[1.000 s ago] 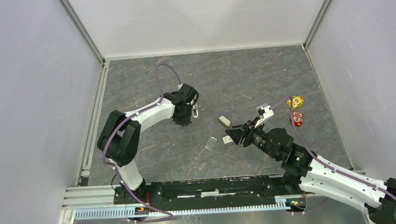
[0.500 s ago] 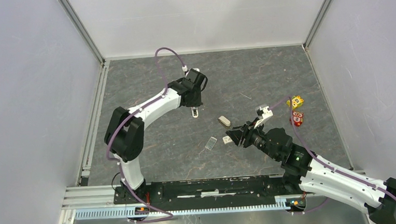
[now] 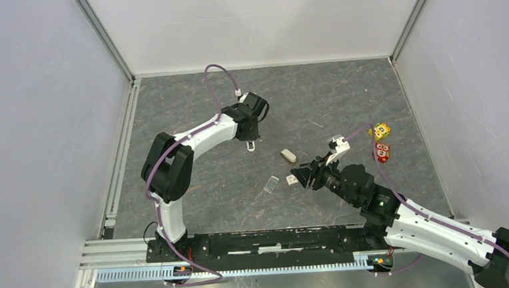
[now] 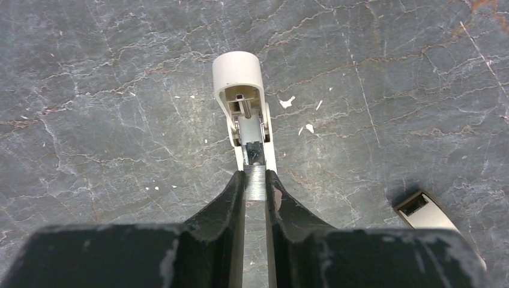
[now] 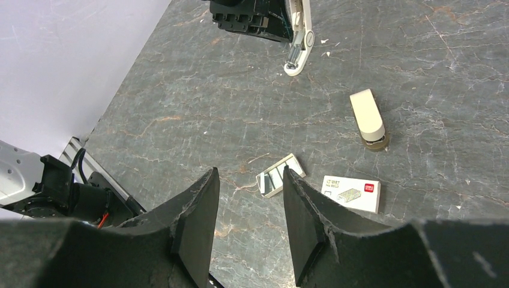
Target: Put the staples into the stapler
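Note:
The stapler [image 4: 240, 90], a small cream body with its metal channel open, lies on the grey floor; it also shows in the top view [image 3: 251, 145] and the right wrist view [image 5: 298, 57]. My left gripper [image 4: 256, 179] is shut on a silver strip of staples [image 4: 255, 185], whose far end sits at the near mouth of the channel. In the top view the left gripper [image 3: 249, 135] hangs just behind the stapler. My right gripper [image 5: 251, 177] is open and empty above the clear plastic lid [image 5: 279, 175] and whitish red-marked box [image 5: 352, 193].
A separate cream piece [image 3: 288, 156] lies between the stapler and the box [image 3: 293, 179], beside the lid [image 3: 271, 184]. Yellow [image 3: 380, 131] and red [image 3: 382, 152] cartoon-face cubes sit at the right. My right gripper [image 3: 305, 175] hovers by the box. White walls enclose the floor.
My left wrist has swung forward and to the right, so the stapler now lies in front of its fingers. The right arm has hardly moved.

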